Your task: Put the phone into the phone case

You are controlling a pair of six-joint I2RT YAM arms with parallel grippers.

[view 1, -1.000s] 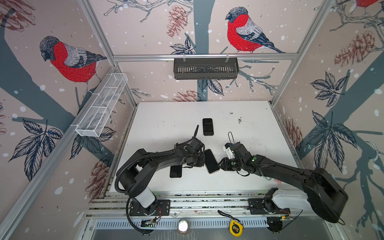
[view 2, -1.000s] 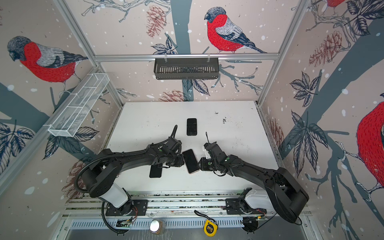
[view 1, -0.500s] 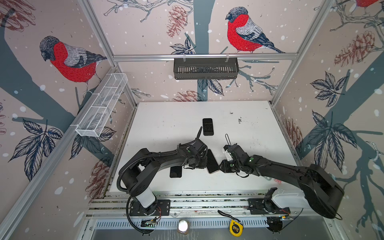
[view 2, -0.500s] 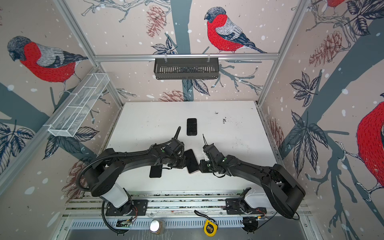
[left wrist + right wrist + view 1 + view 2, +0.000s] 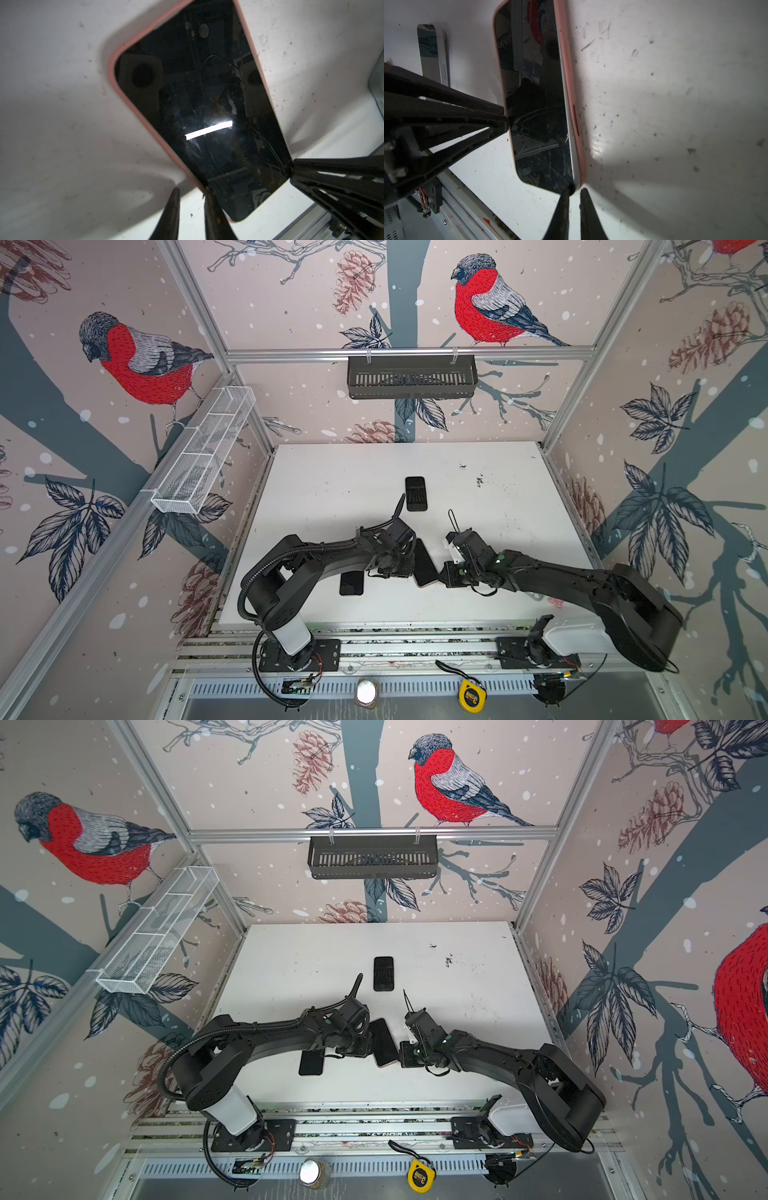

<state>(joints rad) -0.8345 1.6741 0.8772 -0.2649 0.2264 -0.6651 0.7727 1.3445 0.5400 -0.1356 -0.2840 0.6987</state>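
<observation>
Your black glass-faced phone (image 5: 424,562) partly in its pink rubber phone case (image 5: 116,68) lies screen-up, long axis near-right to far-left. Left gripper (image 5: 191,194), part open, and right gripper (image 5: 574,192), nearly shut, touch its edges; a second dark phone (image 5: 351,583) lies left.

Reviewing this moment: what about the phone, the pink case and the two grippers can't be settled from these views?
- Seating: the phone sits only partly inside the pink case, but both wrist views cut off its far end.
- Right gripper: whether its tips pinch the corner; they are narrow and partly cropped.
- Left gripper: the same doubt.
- In both top views the arms hide the contact points.
</observation>
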